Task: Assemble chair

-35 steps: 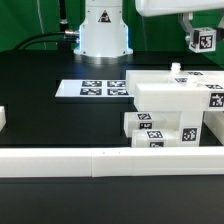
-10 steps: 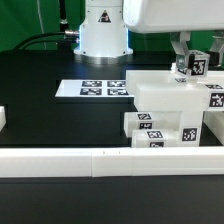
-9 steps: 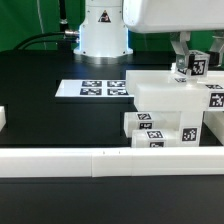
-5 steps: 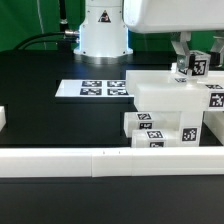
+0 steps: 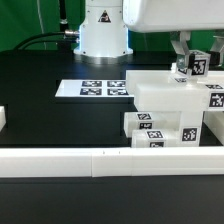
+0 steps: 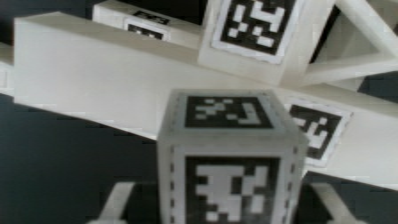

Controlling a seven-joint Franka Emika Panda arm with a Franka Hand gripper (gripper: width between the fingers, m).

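My gripper [image 5: 188, 58] is shut on a short white tagged post [image 5: 193, 67] and holds it upright over the middle stretch of the chair's white slab [image 5: 165, 90]. I cannot tell if the post's lower end touches the slab. In the wrist view the post [image 6: 222, 150] fills the middle between my fingers [image 6: 118, 200], with the slab [image 6: 98, 75] and the X-braced frame [image 6: 356, 60] behind it. Tagged white pieces [image 5: 152, 126] sit under the slab.
The marker board [image 5: 95, 88] lies on the black table to the exterior view's left of the chair. The long low white border wall [image 5: 100, 160] runs along the front. A small white piece [image 5: 3, 120] shows at the left edge. The robot base [image 5: 100, 30] stands behind.
Since 3.5 s ago my gripper has come down and toward the exterior view's left with the post, to the slab. Over the last second nothing has moved.
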